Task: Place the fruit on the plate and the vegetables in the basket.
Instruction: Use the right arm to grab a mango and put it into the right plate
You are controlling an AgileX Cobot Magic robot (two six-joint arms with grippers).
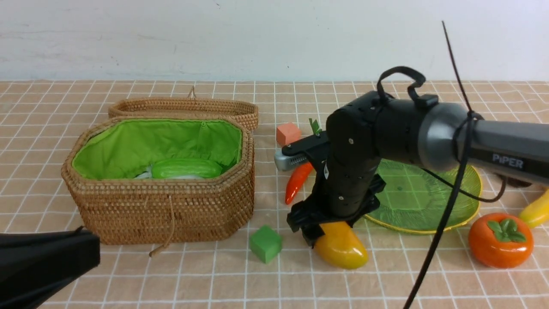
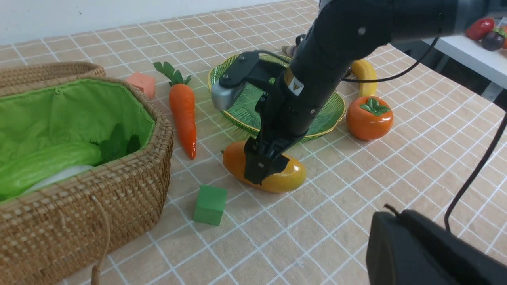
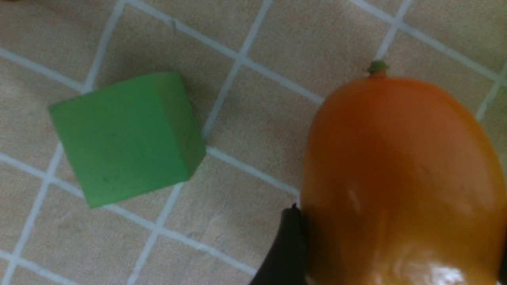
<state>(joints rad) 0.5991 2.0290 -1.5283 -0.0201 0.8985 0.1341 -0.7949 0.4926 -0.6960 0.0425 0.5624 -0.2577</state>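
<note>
the right gripper is down over the glossy orange-yellow oval mango, its jaws spread wide to either side of it. one dark finger sits right against the mango's side. the mango lies on the checked beige tabletop, just in front of the near rim of the translucent green ribbed glass plate, which has no fruit on it.

a small green cube stands just beside the mango, between it and the brown woven wicker basket lined with bright green cloth. inside the basket lies a ridged light-green gourd with a white radish under it.

an orange carrot with a green top lies on the tabletop between basket and plate, with a small salmon-pink cube beyond it. a round orange persimmon with a green leafy cap stands near the plate on its right, and a long yellow banana lies just past it.

the left gripper hangs high at the near left, well apart from the fruit, jaws closed.
</note>
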